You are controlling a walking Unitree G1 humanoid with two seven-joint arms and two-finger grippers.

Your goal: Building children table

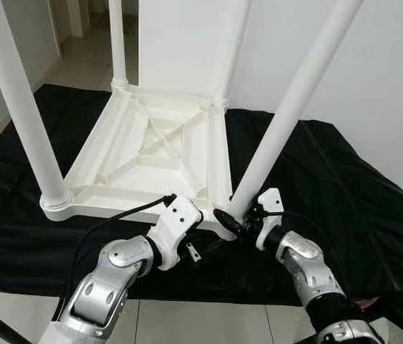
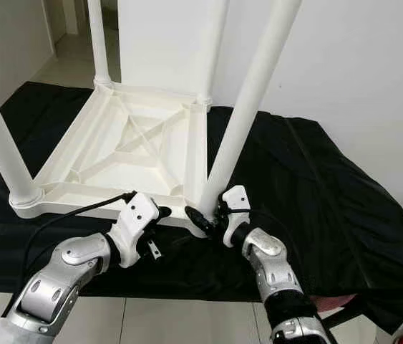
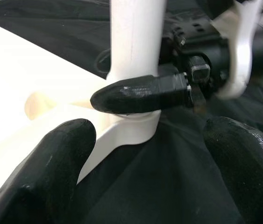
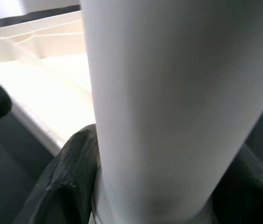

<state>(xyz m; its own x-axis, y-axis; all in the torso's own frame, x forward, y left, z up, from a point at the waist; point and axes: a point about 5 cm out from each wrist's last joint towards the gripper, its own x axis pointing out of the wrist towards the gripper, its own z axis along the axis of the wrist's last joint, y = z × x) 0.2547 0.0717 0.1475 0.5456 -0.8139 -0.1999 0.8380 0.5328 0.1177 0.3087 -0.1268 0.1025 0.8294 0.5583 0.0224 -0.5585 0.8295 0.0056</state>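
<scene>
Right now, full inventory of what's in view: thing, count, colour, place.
Children's table top: 1, white, upside down on the black cloth.
Table legs: 4, white, standing up from the top's corners.
Black cloth: 1, spread under the table.
Tiled floor: pale, beyond the cloth.
Walls: white, behind and right.
Left gripper: fingers open, close by the near-right leg's base.
Right gripper: black fingers either side of that leg's base.

Black cloth (image 1: 344,193), tiled floor (image 1: 86,54)
</scene>
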